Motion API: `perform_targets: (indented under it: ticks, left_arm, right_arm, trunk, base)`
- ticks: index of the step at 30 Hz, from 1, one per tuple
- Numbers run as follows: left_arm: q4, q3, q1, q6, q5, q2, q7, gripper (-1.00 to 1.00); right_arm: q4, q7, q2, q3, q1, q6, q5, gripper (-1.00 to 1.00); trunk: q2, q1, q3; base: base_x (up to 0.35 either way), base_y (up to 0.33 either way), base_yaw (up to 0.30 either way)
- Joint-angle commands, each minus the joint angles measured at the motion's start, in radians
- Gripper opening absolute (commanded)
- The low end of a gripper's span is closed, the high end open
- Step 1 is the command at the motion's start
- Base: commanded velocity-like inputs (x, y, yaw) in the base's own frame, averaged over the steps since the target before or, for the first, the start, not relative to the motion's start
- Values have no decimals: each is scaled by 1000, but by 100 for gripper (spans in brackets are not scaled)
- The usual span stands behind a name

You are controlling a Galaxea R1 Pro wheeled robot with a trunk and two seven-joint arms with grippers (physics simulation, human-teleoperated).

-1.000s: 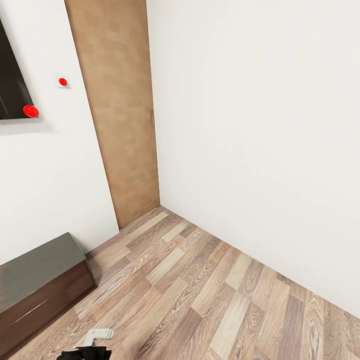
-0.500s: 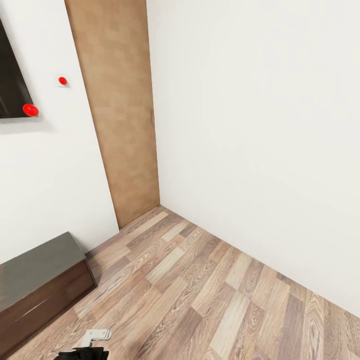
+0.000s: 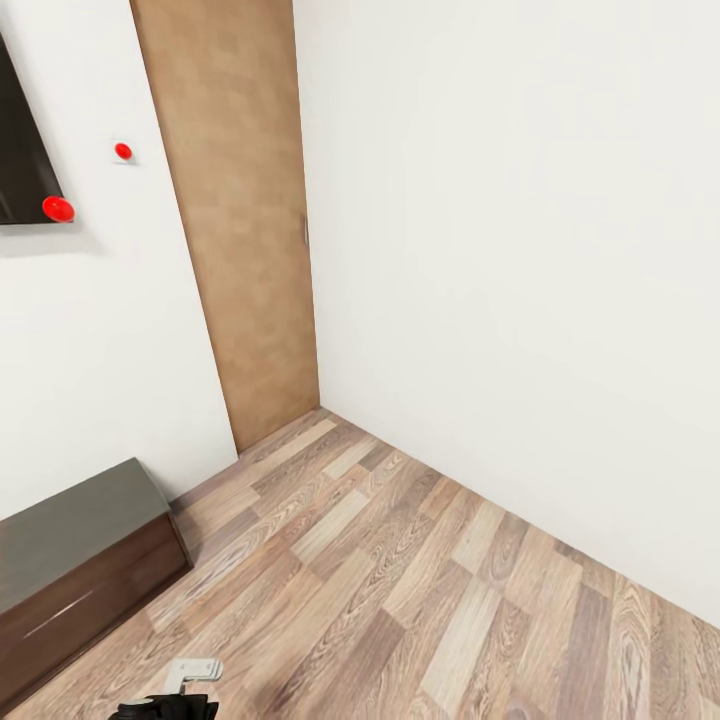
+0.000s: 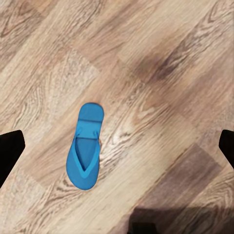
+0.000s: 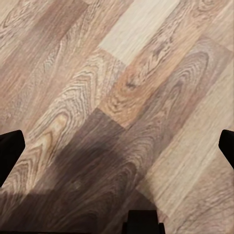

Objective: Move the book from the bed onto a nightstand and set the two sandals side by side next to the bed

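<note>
- Open wood-plank floor [image 3: 420, 580] is spreading from the lower frame toward the corner; a long dark cabinet [image 3: 70, 565] is edging the lower left.
- One bright blue sandal [image 4: 86, 145] is lying flat on the planks, centre-left of the left wrist view, between the left tool [image 4: 117, 151] fingers without touching them.
- Left tool is pointing down, spread wide; the right tool [image 5: 117, 151] is also gaping wide over bare floor.
- Farther off, a brown door [image 3: 235, 210] is meeting white walls [image 3: 520, 260].

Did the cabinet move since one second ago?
No. The cabinet keeps its place against the wall; the whole view shifted slightly upward, so the camera moved.
</note>
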Motion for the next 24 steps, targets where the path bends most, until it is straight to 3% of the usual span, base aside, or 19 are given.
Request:
perform_targets:
  ticks: [1, 24]
  left_arm:
    - [-2, 4, 0, 6, -1, -1, -6, 100]
    - [-2, 4, 0, 6, -1, -2, -6, 100]
  right_arm:
    - [-1, 8, 1, -6, 0, -1, 0, 100]
    - [-1, 8, 1, -6, 0, -1, 0, 100]
  trunk:
    - [-8, 4, -4]
    - [-169, 92, -76]
  base:
    - [0, 0, 0]
    - [0, 0, 0]
